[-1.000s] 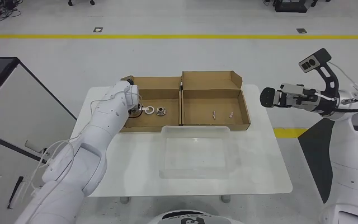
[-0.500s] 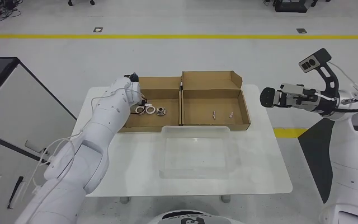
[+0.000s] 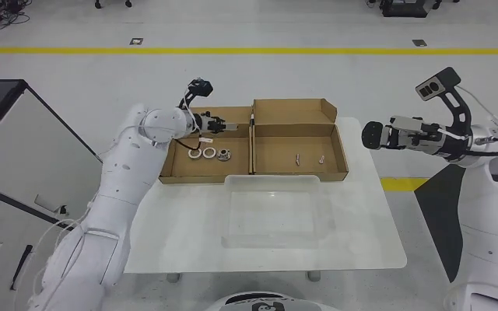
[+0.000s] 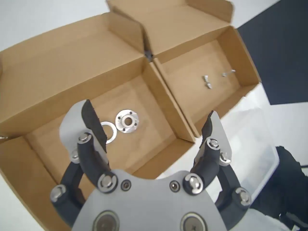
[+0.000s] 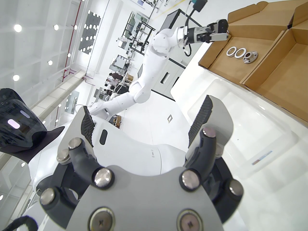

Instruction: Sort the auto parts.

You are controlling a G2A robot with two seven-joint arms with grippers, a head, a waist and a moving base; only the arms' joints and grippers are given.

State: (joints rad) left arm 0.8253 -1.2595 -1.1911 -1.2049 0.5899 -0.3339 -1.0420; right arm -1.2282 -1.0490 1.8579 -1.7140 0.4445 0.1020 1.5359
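Note:
Two cardboard boxes stand side by side at the table's back. In the left box lie two flat metal washers and a flanged hub. Two small bolts rest in the right box. My left gripper hangs open and empty above the left box's rear part, above the washers. My right gripper is open and empty, held off the table's right edge.
A clear plastic bin sits in front of the boxes, mid-table, with nothing in it. White tabletop lies bare around it. A light grey cabinet stands left of the table.
The left gripper was low in the left box by the washers; it has let go of a second washer there, lifted and swung toward the box's back. The right arm stayed still.

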